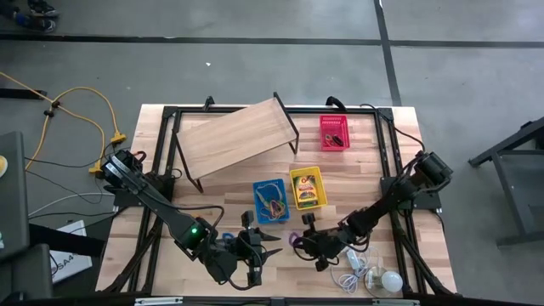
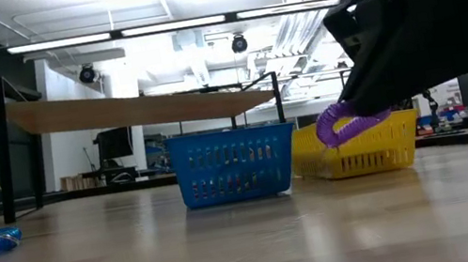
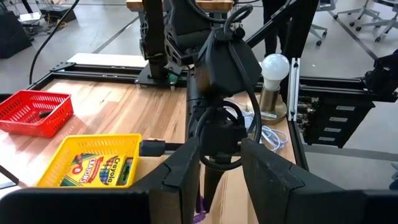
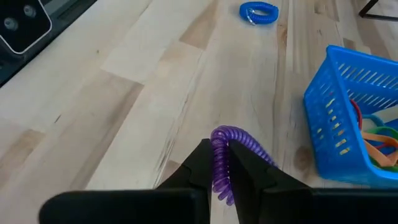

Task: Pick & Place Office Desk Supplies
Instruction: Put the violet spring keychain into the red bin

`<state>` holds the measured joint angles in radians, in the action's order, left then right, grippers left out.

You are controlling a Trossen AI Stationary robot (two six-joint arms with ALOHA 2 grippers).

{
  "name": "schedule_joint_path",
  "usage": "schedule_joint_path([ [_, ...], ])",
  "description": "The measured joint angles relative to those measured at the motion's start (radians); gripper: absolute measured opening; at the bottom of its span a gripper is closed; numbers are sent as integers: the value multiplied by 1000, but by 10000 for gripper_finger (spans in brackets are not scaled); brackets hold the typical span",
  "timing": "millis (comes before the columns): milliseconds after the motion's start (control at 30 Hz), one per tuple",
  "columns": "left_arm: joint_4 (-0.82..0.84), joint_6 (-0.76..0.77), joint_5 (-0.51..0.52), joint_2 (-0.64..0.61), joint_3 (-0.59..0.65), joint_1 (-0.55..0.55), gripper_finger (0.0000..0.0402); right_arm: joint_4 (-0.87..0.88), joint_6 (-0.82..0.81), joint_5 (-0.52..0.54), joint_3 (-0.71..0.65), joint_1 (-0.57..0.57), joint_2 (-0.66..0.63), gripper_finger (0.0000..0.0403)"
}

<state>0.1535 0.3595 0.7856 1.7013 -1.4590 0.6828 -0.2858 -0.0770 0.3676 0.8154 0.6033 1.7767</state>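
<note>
- The right gripper [image 4: 216, 163] is clamping its two dark fingers on a purple coiled stretchy loop [image 4: 227, 155], holding it clear of the light wooden tabletop [image 1: 357, 161] at the near middle, just near of the baskets.
- Judging by this, the carrying step is in hand: the loop is lifted and needs a basket.
- The blue slatted plastic basket [image 4: 357, 118], already holding tan, red and green loops, is sitting close beyond the grip; the next move likely calls for travelling over its rim and letting go.
- The left gripper [image 1: 270, 252] is waiting at the near edge, left of the right one, fingers apart and empty.
- A blue coiled loop [image 4: 259, 11] is lying farther left on the table.
- The yellow plastic basket [image 3: 62, 169] is holding a crayon box [image 3: 99, 169] reading "Crayola".
- The red plastic basket [image 3: 31, 112] is standing far right.
</note>
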Motion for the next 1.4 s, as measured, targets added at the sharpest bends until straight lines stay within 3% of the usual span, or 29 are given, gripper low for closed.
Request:
schedule_joint_path([
  [300,0,0,0,0,0,0,113,4,0,0,0,0,-7,29],
  [700,1,0,0,0,0,0,113,118,34,15,2,-32,-217,29],
  [1067,-2,0,0,0,0,0,113,169,33,52,2,-45,-243,29],
  [1400,-5,0,0,0,0,0,113,238,-64,-78,2,-185,-249,29],
])
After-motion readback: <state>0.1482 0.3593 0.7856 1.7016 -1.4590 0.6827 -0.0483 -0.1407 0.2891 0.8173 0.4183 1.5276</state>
